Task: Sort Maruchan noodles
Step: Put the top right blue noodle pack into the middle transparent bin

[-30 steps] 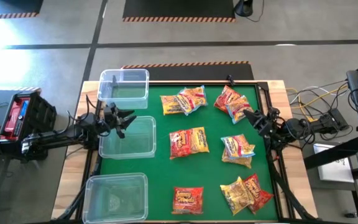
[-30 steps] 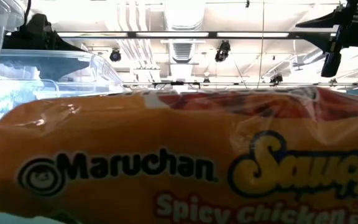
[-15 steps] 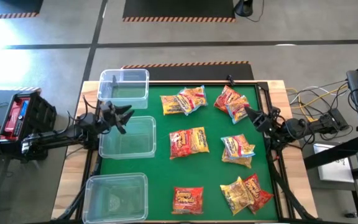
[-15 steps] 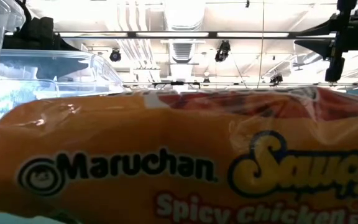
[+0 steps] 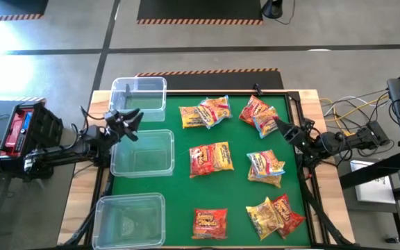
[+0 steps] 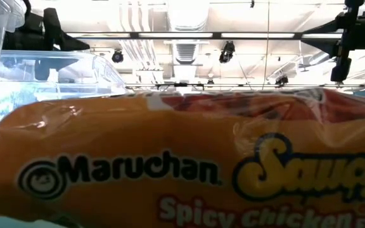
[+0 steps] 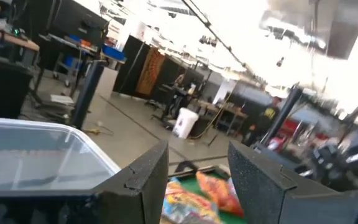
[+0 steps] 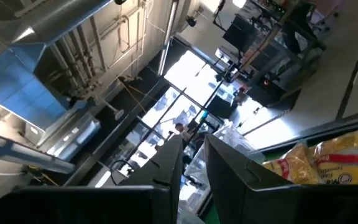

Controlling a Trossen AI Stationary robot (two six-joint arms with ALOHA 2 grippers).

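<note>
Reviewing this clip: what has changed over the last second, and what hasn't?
The left gripper has drifted from over the middle clear bin toward the far bin, empty with fingers apart. The right gripper has crept slightly toward the red-and-blue packet pair at the mat's far right, also empty. Nothing was grasped or released. All the noodle packets and the three bins lie where they were.

I see glossy, crinkled plastic noodle packets (image 5: 211, 159) on a matt green mat (image 5: 238, 201). My bins (image 5: 142, 152) look like clear, smooth plastic, and the table edge (image 5: 310, 97) pale wood.
</note>
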